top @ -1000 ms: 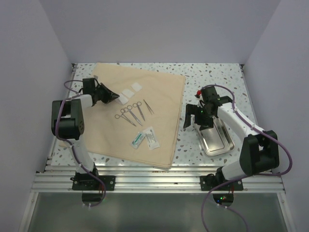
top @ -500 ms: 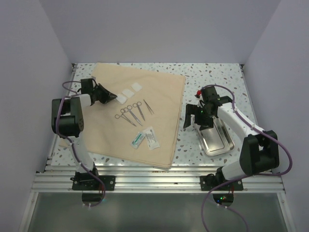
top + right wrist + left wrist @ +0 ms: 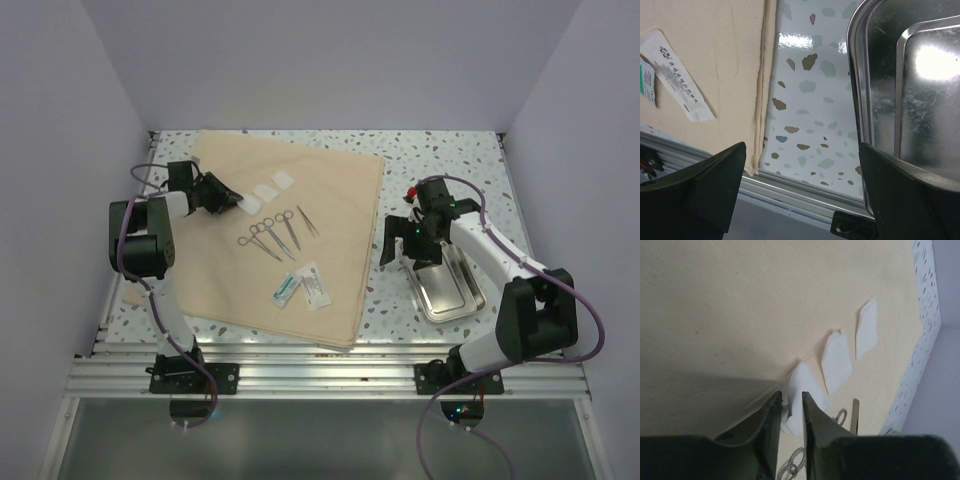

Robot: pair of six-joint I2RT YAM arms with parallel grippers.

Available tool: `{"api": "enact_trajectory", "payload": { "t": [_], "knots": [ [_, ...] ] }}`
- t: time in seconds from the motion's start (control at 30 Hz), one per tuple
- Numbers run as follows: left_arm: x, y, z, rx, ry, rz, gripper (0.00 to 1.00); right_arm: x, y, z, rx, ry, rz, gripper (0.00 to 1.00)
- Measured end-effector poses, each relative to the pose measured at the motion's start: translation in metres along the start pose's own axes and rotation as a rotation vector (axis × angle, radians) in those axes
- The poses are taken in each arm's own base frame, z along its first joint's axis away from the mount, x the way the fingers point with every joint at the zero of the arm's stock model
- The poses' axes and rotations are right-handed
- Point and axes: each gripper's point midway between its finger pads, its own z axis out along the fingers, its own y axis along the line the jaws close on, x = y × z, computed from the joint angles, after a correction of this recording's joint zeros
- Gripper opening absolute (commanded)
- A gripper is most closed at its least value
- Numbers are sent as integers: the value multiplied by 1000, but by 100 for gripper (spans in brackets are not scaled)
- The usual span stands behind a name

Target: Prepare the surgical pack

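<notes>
The big tan cloth (image 3: 330, 190) lies flat and open on the table, so the things for the pack can be lined up on it. At its near edge sit the sealed packets (image 3: 300, 287). Off the cloth, just past its right edge, the shiny tray (image 3: 455, 295) waits on the bare table. The right gripper (image 3: 403, 245) hangs over the tray's far end with its fingers spread wide and nothing in them, likely ready to take the tray. In the middle of the cloth lie the scissors and forceps (image 3: 268, 235). Farther back, near its left edge, the left gripper (image 3: 791, 397) is slightly open at a white gauze piece (image 3: 807, 385), with two more gauze squares (image 3: 837, 362) just beyond. Since a second ago the left gripper has slid a little toward the cloth's left edge. The right one looks the same.
</notes>
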Motion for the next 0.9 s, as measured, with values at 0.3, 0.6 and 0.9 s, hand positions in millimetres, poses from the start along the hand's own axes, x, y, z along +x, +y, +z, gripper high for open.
{"api": "enact_trajectory", "payload": {
  "t": [0.3,0.6,0.9],
  "knots": [
    [2,1,-8,-29,21,57,45,1,-1,2,2,7,2,99],
    [-3,-7,-25,-56,-4,98,45,0,0,2,-2,4,2,99],
    [0,-2,-20,-61,7,84,45,0,0,2,-2,6,2,99]
  ]
}}
